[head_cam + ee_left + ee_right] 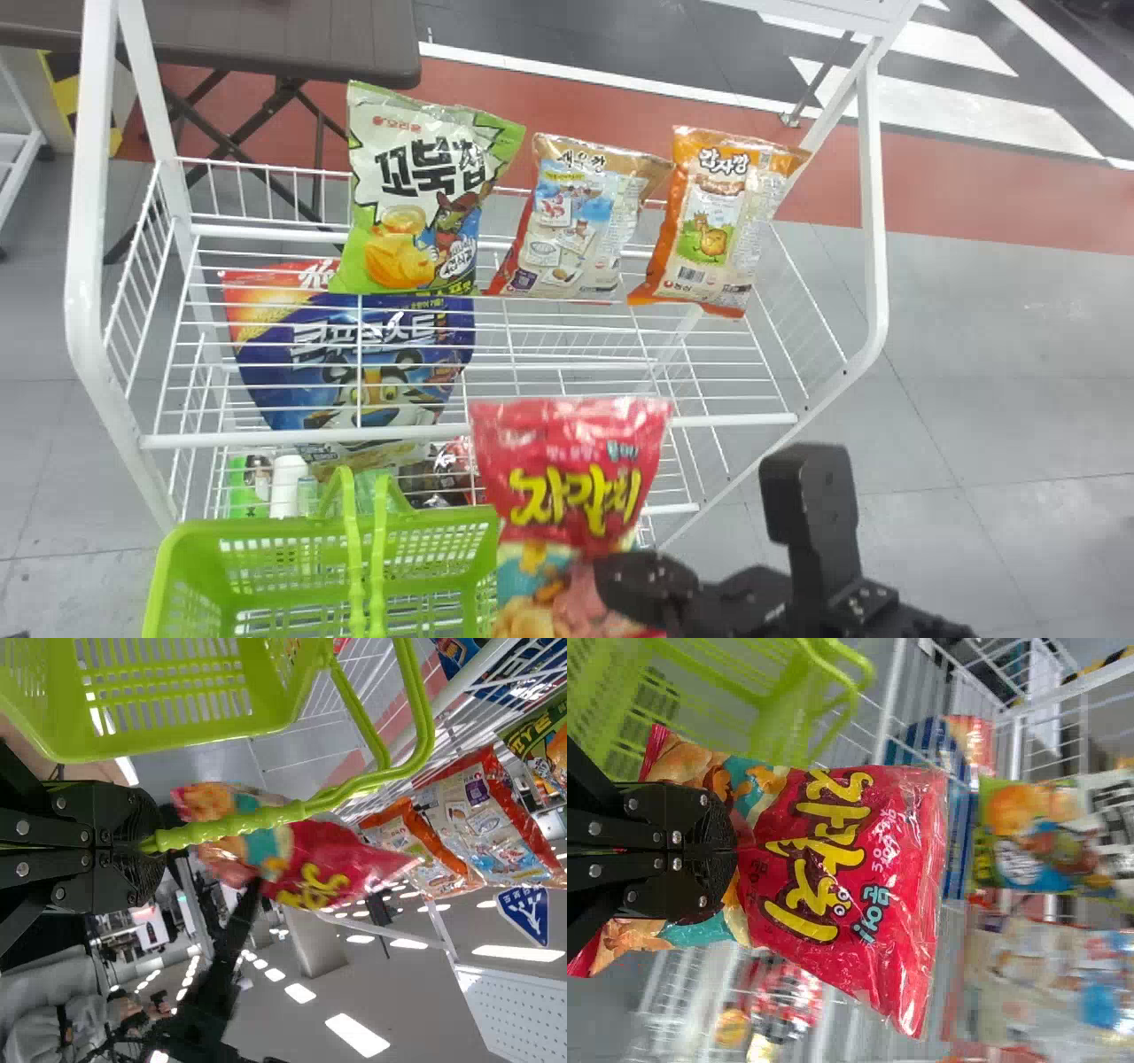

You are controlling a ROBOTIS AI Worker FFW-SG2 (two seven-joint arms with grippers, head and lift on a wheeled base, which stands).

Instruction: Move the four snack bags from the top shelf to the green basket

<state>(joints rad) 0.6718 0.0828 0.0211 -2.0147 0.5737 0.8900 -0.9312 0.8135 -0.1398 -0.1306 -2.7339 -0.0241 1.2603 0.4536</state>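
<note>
The red snack bag [571, 461] is pinched between the closed fingers of the right claw [633, 583]. To that claw's left, the green basket [332, 525] is held by its handle, clamped in the left claw [149, 849]. Beyond the right claw, three snack bags, green [416, 199], brown-topped [576, 221] and orange [713, 221], are seen on the top shelf [399, 434].

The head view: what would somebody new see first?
Probably the red snack bag, low in the middle, held by the right gripper near the green basket. Then the green-and-white bag, the brown-topped bag and the orange bag, lined up on the top shelf.
</note>
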